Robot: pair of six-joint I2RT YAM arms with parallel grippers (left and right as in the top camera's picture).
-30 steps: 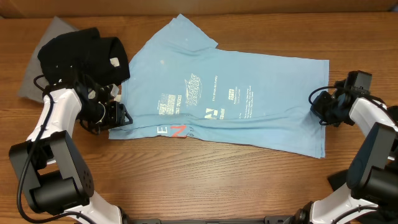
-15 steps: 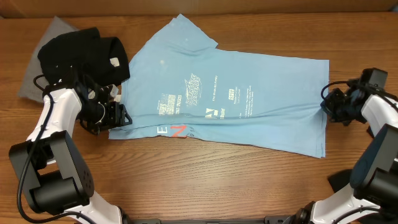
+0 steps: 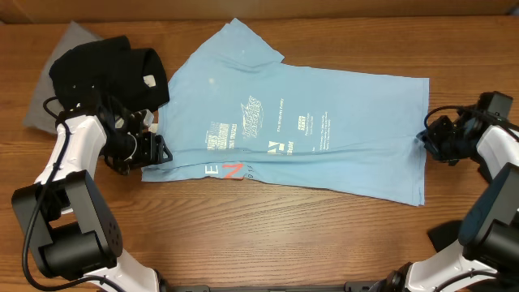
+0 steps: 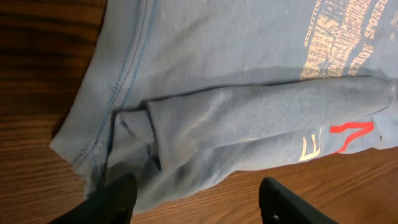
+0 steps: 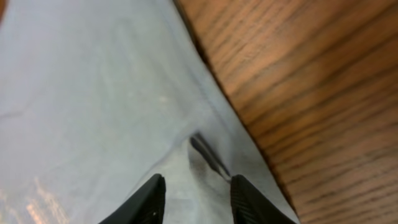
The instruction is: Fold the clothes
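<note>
A light blue T-shirt (image 3: 292, 122) with printed lettering lies spread across the table, its lower edge folded up in a strip. My left gripper (image 3: 154, 152) is open at the shirt's lower left corner; in the left wrist view its fingers (image 4: 199, 199) straddle the folded hem (image 4: 155, 143). My right gripper (image 3: 427, 139) is open at the shirt's right edge; in the right wrist view its fingers (image 5: 196, 199) sit over a small crease in the blue cloth (image 5: 93, 93).
A black garment (image 3: 105, 73) lies bunched at the back left on a grey cloth (image 3: 57, 65). The wooden table (image 3: 268, 235) shows bare in front of the shirt.
The right gripper drew back slightly to the right, staying at the shirt's edge. The left arm and the shirt have not moved.
</note>
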